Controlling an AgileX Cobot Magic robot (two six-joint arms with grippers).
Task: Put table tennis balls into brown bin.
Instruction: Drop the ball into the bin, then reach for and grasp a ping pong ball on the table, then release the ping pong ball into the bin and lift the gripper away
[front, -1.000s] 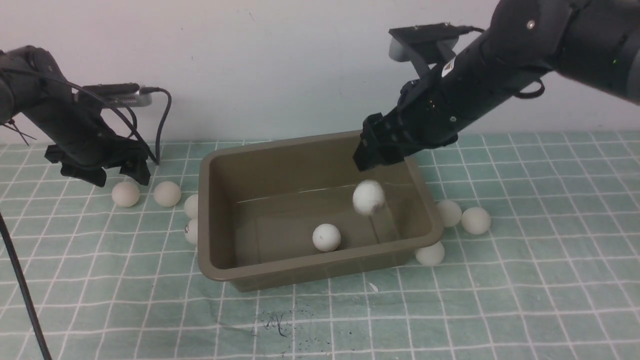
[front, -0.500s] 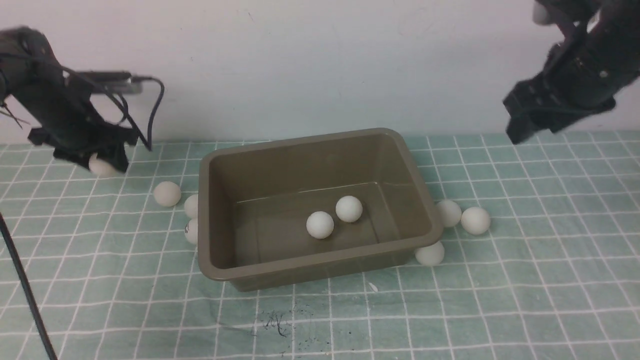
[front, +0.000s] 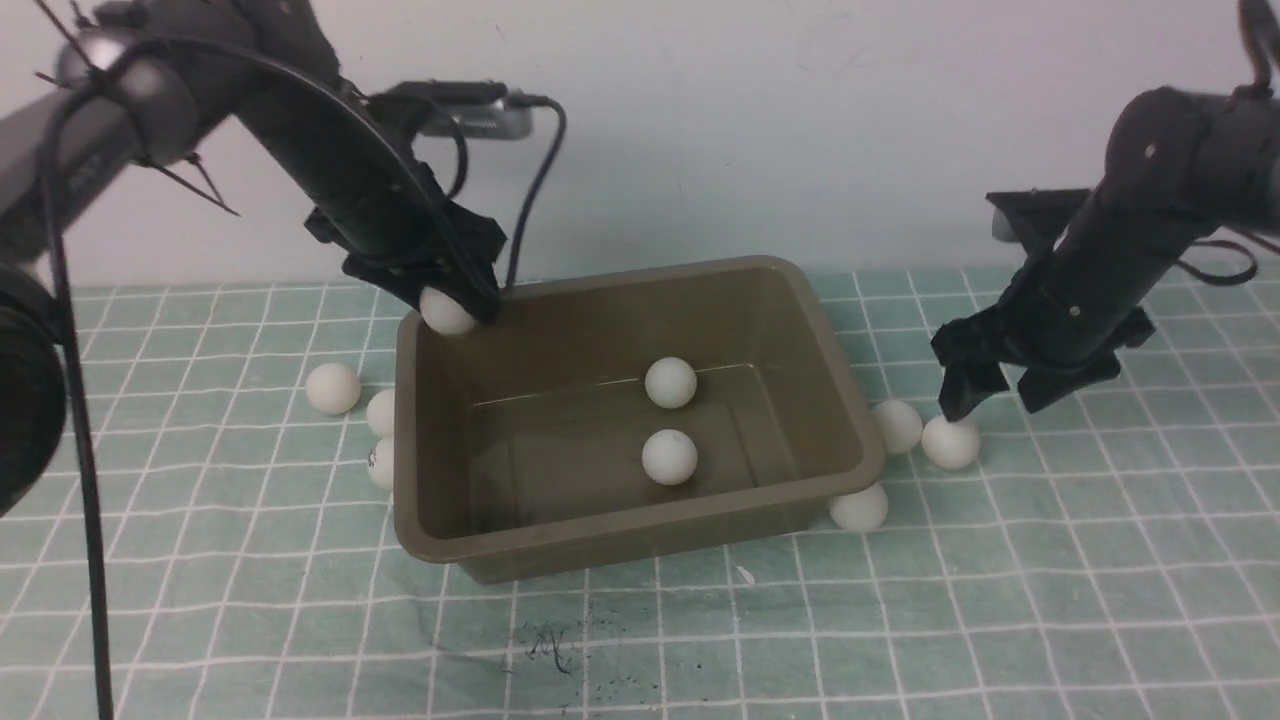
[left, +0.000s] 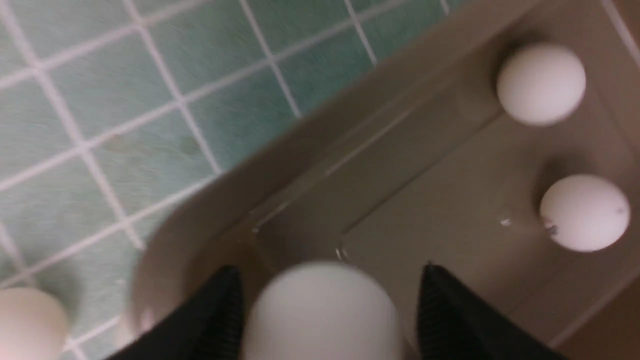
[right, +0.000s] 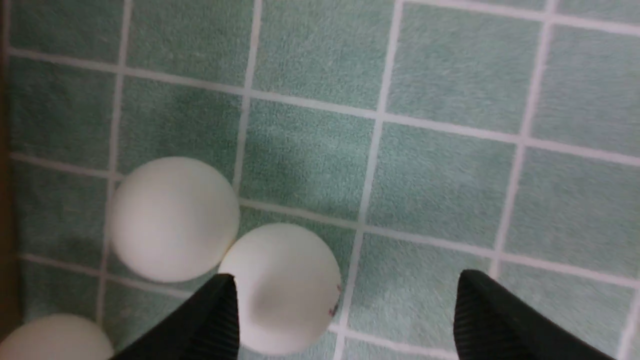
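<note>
While the left gripper (front: 455, 306) hangs over the far left corner of the brown bin (front: 640, 528) in the front view, a white ball (front: 446, 312) sits between its fingers, right above the rim. Two balls (front: 670, 382) (front: 669, 457) lie apart on the bin floor. Three more rest on the green checked mat (front: 1050, 560) by the bin's left wall, and three by its right. The right gripper (front: 990, 408) hangs with its fingers spread just above the outermost ball (front: 950, 442) on the right.

From the left wrist, the ball (left: 322, 305) is blurred between the black fingers (left: 450, 320). A thin gap shows beside one, so the fingers stand apart, not pressed on it.

From the right wrist, the fingers (right: 500, 320) stand wide apart, holding nothing. One ball (right: 280, 287) lies beside a fingertip, touching or nearly touching another (right: 172, 219).
</note>
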